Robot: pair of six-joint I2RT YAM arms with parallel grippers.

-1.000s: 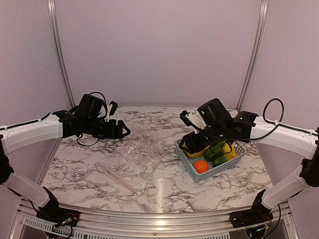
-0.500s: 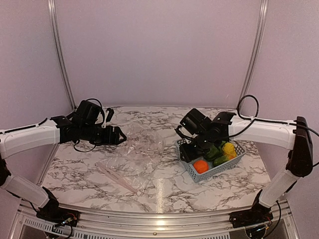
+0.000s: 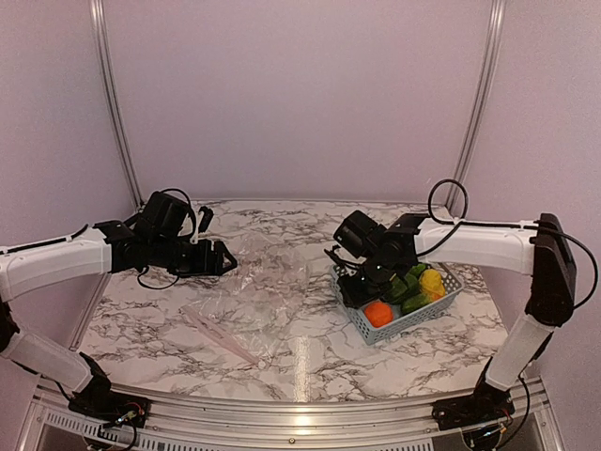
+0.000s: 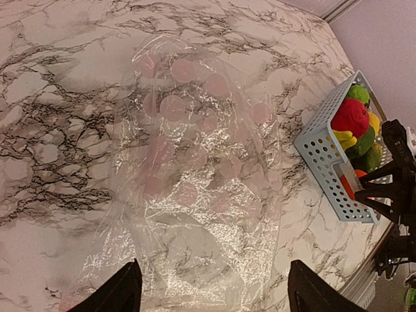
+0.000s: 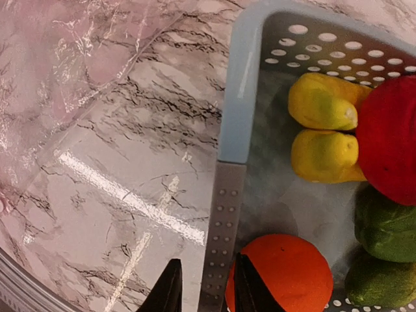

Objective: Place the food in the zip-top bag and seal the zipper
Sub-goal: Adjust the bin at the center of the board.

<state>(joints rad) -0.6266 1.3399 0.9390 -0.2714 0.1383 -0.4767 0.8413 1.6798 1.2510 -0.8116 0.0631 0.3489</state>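
Observation:
The food lies in a grey-blue basket: an orange, yellow bananas, a red ball and green pieces. My right gripper straddles the basket's left wall, one finger outside over the marble, the other inside against the orange. The jaws are narrow, and a thin gap still shows on the outer side. The zip-top bag lies flat and crinkled on the table, its zipper along the near edge. My left gripper hovers open above the bag, holding nothing.
The basket stands right of the bag, a short gap between them. A yellow pepper sits at its far side. The right arm reaches in from the right over the basket. Marble table with metal frame rails at the back.
My right gripper dropped from above the fruit to the basket's left wall and narrowed its jaws around it. The left gripper drifted slightly left and stayed open.

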